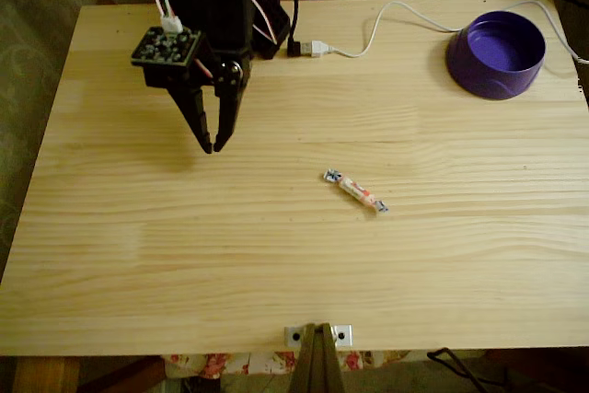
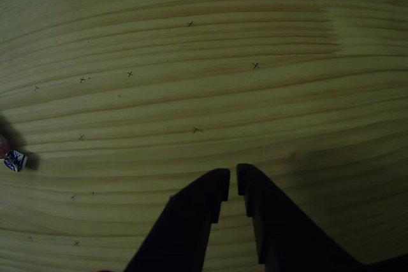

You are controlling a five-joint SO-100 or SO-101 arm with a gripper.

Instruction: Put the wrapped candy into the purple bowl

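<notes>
Wrapped candy lies right of the nearly closed, empty jaws.

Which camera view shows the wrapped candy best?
The fixed view: the whole wrapped candy lies in plain sight on the table, between the hand and the purple bowl. In the other view, just one twisted end shows at the left edge.
</notes>
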